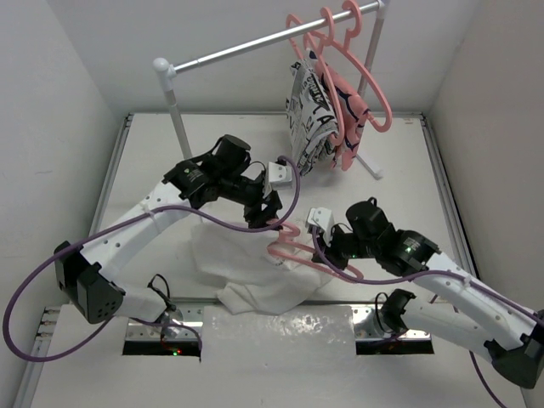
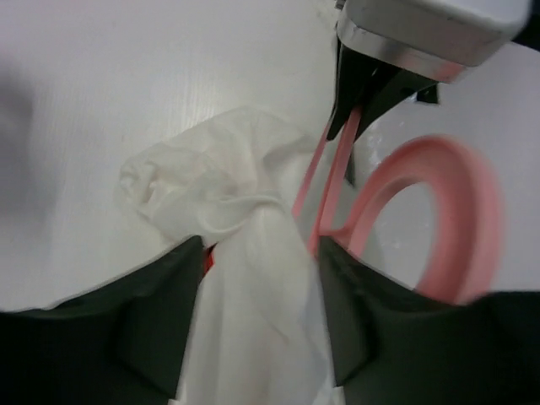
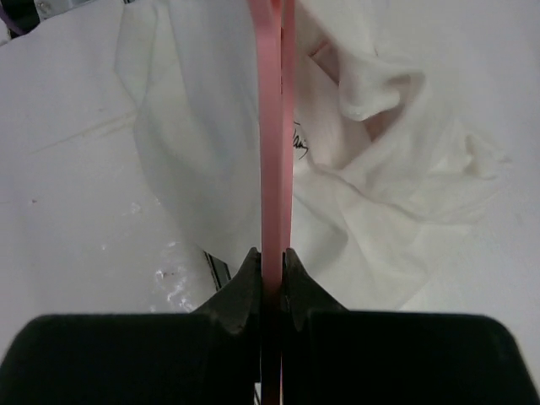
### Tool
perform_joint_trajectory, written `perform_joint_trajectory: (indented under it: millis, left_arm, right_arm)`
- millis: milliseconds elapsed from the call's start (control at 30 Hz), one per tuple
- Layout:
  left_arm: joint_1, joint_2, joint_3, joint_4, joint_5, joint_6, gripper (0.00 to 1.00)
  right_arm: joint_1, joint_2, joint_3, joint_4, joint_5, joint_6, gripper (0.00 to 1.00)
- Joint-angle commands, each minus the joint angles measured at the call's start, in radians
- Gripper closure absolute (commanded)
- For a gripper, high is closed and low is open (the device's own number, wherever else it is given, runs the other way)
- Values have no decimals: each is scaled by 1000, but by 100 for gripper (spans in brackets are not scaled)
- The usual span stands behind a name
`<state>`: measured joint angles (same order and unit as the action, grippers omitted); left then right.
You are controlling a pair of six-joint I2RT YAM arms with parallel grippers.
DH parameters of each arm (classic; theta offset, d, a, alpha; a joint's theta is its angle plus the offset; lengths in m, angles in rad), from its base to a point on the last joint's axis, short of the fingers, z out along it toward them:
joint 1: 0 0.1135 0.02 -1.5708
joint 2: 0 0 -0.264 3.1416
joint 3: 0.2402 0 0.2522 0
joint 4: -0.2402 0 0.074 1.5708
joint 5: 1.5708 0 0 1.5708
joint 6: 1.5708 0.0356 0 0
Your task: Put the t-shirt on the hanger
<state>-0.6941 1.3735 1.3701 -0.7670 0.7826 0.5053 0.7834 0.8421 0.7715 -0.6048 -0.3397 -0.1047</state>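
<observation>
Top external: crumpled on the white tabletop [image 1: 238,127] at lower centre of the frame, a plain white cloth t-shirt [image 1: 255,276]. Against its upper right edge, a salmon-pink plastic clothes hanger [image 1: 289,248]. Pinched on that hanger from the right, the right gripper [image 1: 321,248]. Poised over the shirt's top edge, the left gripper [image 1: 274,211]. At upper right, a grey metal rail [image 1: 246,47] carrying more pink hangers [image 1: 361,72] and a black-and-white patterned garment [image 1: 308,106].

Left wrist: left fingers [image 2: 156,329] parted at the bottom of the frame, white cloth bunched loosely between them. At right, the hanger's curved hook. At top, right fingers [image 2: 371,84] closed on its thin bars.

Right wrist: clamped tight on the hanger's narrow edge at centre. Behind and to the right, the rumpled shirt.
</observation>
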Motion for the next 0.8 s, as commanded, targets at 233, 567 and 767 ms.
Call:
perform_joint_trajectory:
  millis: [233, 567, 767]
  left_arm:
    - [256, -73, 7, 87, -131, -4, 18]
    - [205, -116, -84, -521, -74, 835, 12]
    - [179, -200, -308, -266, -140, 754, 0]
  right_arm:
    - [4, -40, -242, 332, -24, 97, 100]
    - [5, -5, -209, 320, -25, 77, 100]
    - [8, 29, -169, 290, -38, 57, 100]
